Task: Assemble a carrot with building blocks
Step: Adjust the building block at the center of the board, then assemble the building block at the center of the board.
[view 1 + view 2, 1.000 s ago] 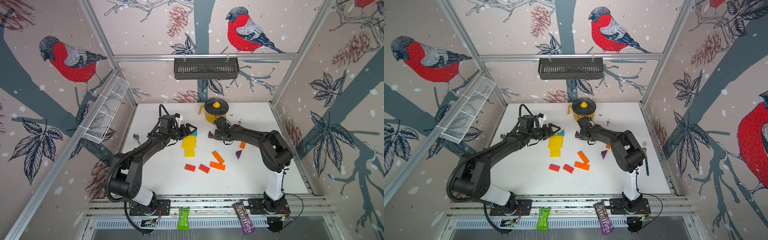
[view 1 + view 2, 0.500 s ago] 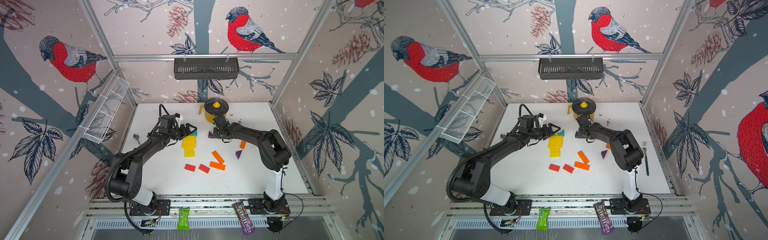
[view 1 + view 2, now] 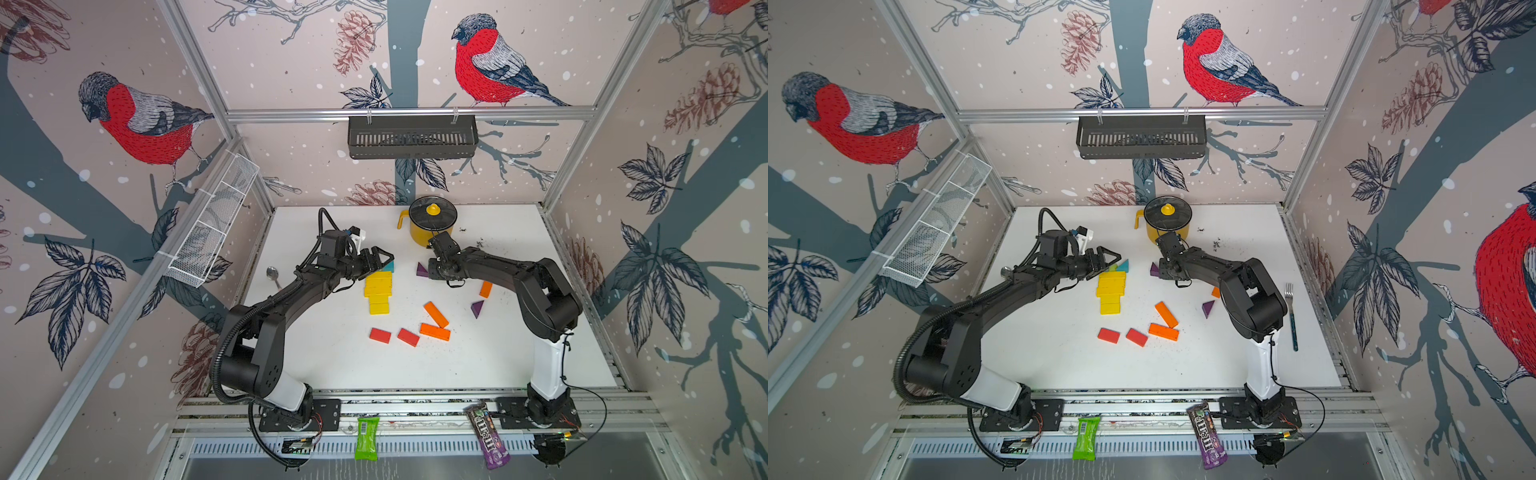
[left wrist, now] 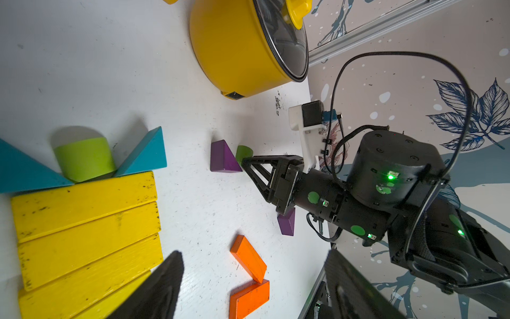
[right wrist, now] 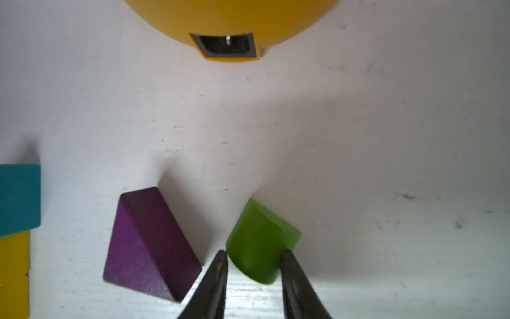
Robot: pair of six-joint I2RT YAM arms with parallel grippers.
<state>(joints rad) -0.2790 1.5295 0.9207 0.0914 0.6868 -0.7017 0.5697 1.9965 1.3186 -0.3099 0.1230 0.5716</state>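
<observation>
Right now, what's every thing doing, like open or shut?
left gripper, open, empty
right gripper, shut on loose green block
yellow pot, upright, lid on
yellow blocks, flat, packed side by side
teal triangles, flanking second green block
orange blocks, lying loose
red blocks, lying loose
purple triangles, loose

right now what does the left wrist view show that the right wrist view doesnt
Only the left wrist view: the right gripper seen from outside, a second green piece sitting between two teal triangles, the orange blocks, and the pot lid. Only the right wrist view: both fingertips pressed against the sides of the loose green piece. Both: that green piece, the purple triangle beside it, the yellow pot, one teal triangle.
</observation>
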